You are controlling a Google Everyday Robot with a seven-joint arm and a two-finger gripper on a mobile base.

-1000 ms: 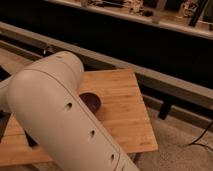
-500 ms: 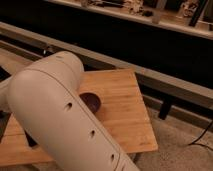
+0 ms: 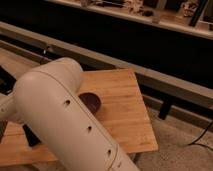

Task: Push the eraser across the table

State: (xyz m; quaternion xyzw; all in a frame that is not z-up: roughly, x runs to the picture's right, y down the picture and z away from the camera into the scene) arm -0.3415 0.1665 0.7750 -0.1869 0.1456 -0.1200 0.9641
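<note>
Nearest, Arm (image 3: 65, 125): big cream tube across the left of the view, lower than it was half a second ago.
Gripper: behind the arm, over the table's left side; its state cannot be told.
Eraser: out of sight; a dark shape (image 3: 30, 136) under the arm could be it or the gripper.
Table (image 3: 125, 125): open wood from mid-table to the right and front edges.
Bowl (image 3: 92, 102): mid-table, just beside the arm, unmoved.
Rail (image 3: 165, 82): grey, beyond the far edge.
</note>
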